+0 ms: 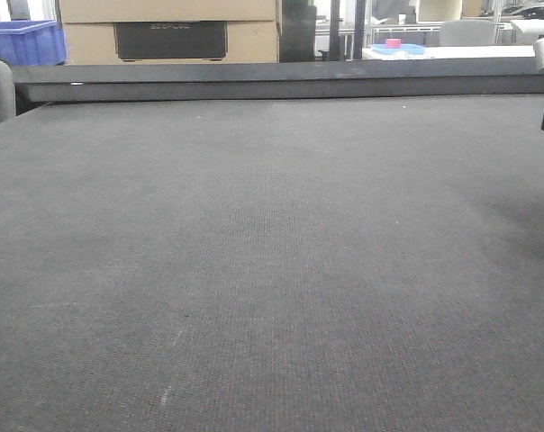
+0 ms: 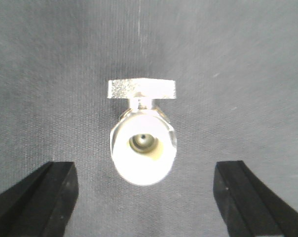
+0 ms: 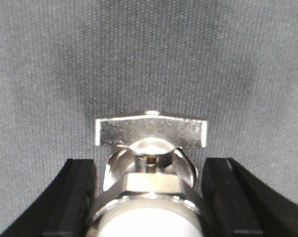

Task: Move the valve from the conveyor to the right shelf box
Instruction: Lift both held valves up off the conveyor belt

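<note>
While left end effector [image 2: 144, 170] hovers spread, flanking valve [image 2: 143, 150] on conveyor [image 2: 242, 59], right end effector [image 3: 150, 165] clamps second valve [image 3: 151, 186].

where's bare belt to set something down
Nearly all the conveyor is bare, from the foreground to the back rail. Crowded only where the left end effector straddles one valve and the right end effector grips another.

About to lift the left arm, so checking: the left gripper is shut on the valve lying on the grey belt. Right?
No. The left gripper is open: the left wrist view shows its fingers standing clear of the valve on both sides. The valve does lie on the grey belt.
</note>
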You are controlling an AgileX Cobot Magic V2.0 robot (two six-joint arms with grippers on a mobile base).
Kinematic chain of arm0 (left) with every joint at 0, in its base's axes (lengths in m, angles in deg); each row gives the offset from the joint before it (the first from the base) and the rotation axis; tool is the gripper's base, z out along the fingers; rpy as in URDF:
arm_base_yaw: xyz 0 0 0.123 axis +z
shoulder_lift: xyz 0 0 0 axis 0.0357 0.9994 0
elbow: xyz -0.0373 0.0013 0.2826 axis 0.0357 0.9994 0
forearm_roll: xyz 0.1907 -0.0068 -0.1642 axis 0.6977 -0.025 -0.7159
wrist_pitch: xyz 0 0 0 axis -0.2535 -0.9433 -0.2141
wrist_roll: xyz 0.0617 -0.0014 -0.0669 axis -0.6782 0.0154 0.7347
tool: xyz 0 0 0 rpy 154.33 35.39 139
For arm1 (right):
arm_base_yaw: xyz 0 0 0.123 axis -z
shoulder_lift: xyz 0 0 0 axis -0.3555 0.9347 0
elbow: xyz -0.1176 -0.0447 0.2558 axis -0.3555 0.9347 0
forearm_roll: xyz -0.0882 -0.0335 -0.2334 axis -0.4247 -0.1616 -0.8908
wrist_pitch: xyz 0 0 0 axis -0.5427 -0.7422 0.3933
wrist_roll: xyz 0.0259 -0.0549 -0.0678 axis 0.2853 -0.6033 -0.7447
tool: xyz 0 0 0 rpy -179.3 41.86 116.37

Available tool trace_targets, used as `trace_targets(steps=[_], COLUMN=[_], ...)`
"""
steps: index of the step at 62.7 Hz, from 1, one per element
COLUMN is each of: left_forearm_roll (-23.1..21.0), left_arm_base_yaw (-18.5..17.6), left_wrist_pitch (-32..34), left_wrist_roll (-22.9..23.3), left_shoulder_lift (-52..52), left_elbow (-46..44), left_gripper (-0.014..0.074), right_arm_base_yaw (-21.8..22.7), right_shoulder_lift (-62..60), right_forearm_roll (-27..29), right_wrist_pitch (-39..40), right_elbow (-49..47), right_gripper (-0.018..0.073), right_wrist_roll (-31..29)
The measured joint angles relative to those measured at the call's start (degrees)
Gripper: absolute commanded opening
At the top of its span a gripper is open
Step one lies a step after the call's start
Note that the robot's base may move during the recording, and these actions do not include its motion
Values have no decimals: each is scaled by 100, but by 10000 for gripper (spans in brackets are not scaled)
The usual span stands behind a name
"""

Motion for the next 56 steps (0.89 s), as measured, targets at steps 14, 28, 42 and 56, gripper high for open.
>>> trace_targets(steps=[14, 28, 42, 56], left_forearm_roll=[32, 32, 32, 32], left_arm_base_yaw=[0, 0, 0, 0], left_wrist_pitch=[223, 218, 277, 222], left_wrist_roll=[-231, -268, -278, -278], left_shoulder_lift=[482, 789, 832, 832], left_elbow=[0, 0, 0, 0], left_gripper=[466, 422, 69, -111], right_arm_base_yaw=[0, 0, 0, 0], right_shoulder_lift=[0, 0, 0, -140], right_forearm_roll=[0, 0, 0, 0], right_wrist_pitch=[11, 21, 21, -44], right_elbow=[0, 0, 0, 25], right_gripper=[-162, -162, -162, -162], right_wrist_roll=[12, 12, 12, 12])
